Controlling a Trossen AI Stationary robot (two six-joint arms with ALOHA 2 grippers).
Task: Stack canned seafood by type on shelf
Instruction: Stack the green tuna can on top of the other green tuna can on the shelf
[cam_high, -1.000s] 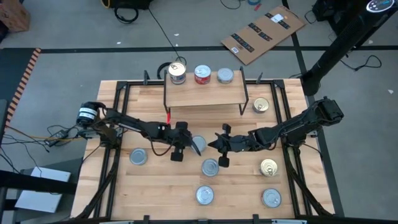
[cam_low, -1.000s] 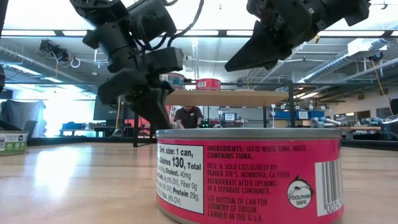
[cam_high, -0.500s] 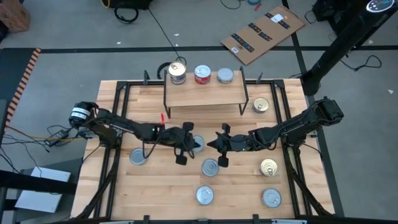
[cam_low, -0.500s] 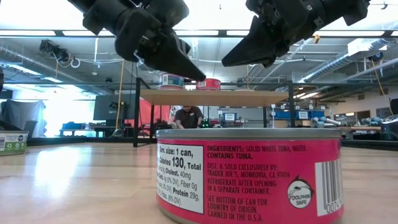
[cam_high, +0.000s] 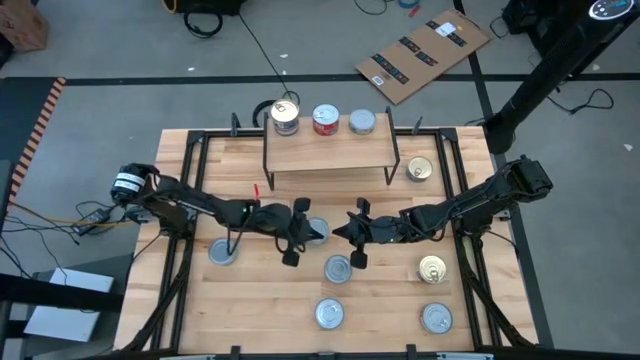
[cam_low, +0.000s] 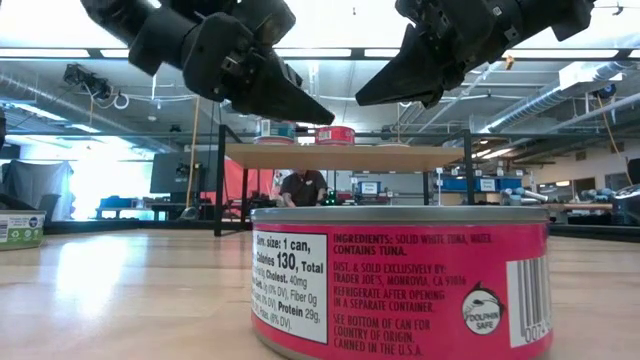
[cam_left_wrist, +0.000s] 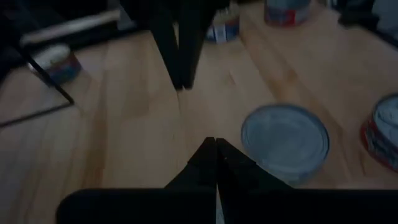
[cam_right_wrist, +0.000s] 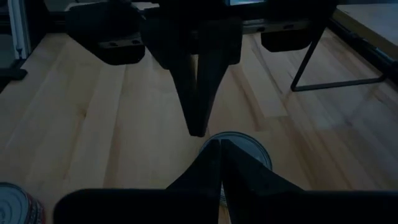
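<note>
Grippers meeting over mid-table: my left gripper (cam_high: 318, 230) and right gripper (cam_high: 338, 233) point tip to tip, both clenched on nothing, above a short round silver-topped tin (cam_high: 319, 231). At twelve o'clock, the small light-wood shelf on black wire legs (cam_high: 330, 152) carries three tins; other tins lie scattered from three to nine o'clock on the wooden tabletop (cam_high: 280, 300).

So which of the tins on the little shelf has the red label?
The middle tin of the three on the shelf; the tins either side are not red.
</note>
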